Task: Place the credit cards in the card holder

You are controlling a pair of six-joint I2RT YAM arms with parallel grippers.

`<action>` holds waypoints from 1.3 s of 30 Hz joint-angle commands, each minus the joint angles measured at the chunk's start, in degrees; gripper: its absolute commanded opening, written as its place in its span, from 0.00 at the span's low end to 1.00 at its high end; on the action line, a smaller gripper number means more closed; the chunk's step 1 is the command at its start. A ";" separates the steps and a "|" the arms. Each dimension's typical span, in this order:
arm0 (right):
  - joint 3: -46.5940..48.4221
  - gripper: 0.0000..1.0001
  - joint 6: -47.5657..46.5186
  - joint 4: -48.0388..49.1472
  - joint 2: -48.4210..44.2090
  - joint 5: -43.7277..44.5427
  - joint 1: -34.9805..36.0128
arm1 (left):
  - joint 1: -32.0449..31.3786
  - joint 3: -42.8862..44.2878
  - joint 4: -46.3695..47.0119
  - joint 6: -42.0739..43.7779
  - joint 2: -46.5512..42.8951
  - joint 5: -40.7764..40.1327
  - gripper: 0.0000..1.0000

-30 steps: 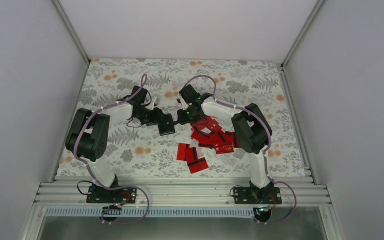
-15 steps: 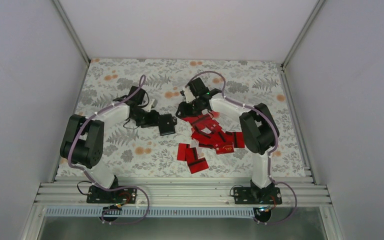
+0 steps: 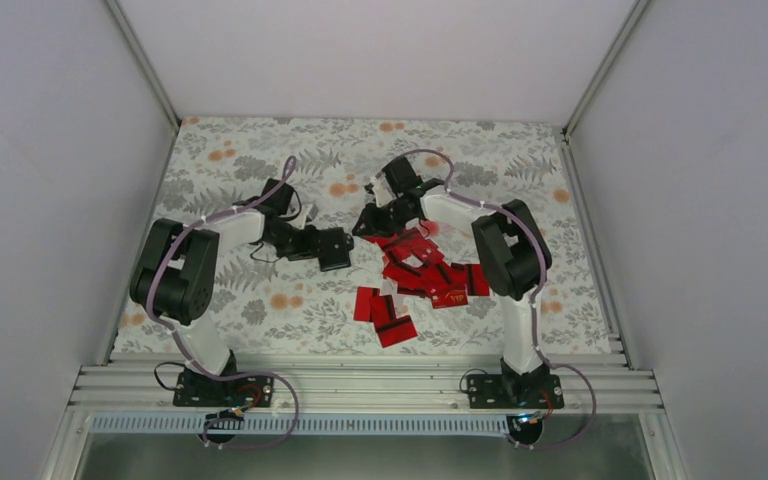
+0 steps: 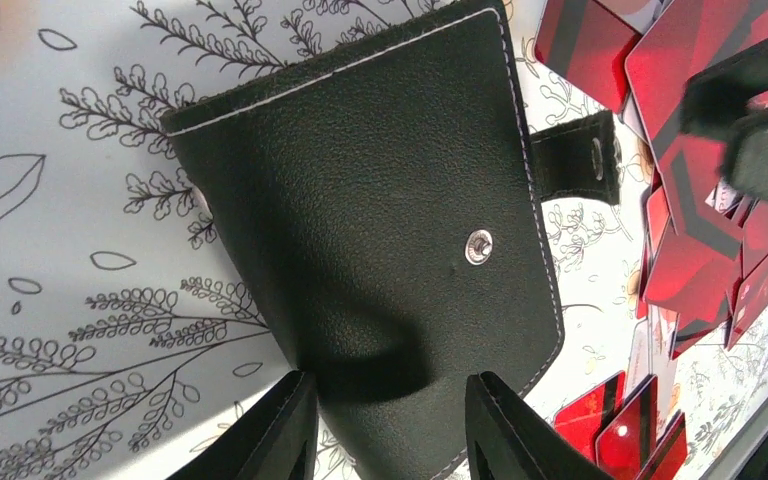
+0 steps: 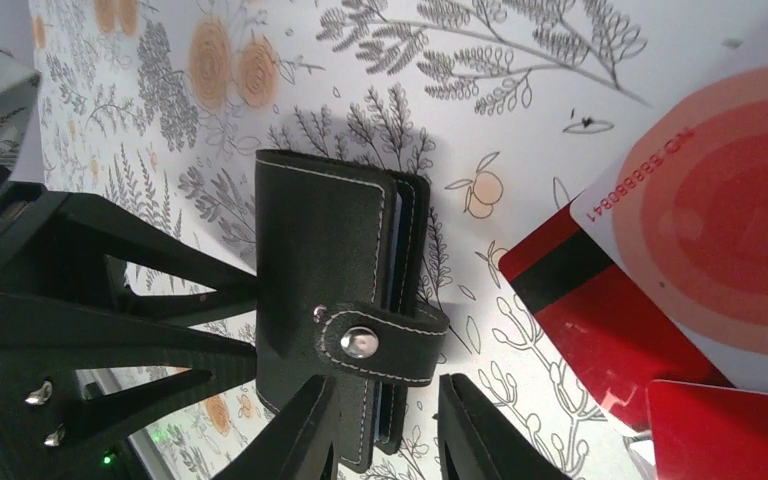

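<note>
Floral table [image 3: 520,160], plain white walls [image 3: 380,50]. Mid-frame in the top view, the folded holder [image 3: 335,247] lies just left of the scattered red cards [image 3: 425,275] — blue-grey pocket edges show along its side, tab sticking out. The left gripper [image 4: 388,385], jaws part-open, is at its edge. The right gripper [image 5: 388,388] is just short of the tab end, jaws narrowly apart.

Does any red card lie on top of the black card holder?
No, the card holder shows a bare black cover; the credit cards lie beside it.
</note>
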 commanded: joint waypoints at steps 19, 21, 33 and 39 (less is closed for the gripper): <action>1.30 0.24 1.70 6.36 7.45 -12.36 0.08 | 0.00 3.37 1.38 0.14 5.97 1.43 0.35; 1.43 0.24 1.43 6.54 7.63 -12.96 0.13 | -0.08 3.62 1.21 0.32 6.32 1.43 0.35; 4.98 0.24 -2.06 3.39 10.60 -17.11 0.41 | -0.33 5.63 -0.17 1.63 8.33 0.04 0.34; 6.72 0.24 -2.86 1.51 11.78 -17.69 0.77 | -0.41 6.35 -0.64 2.16 9.00 -0.06 0.34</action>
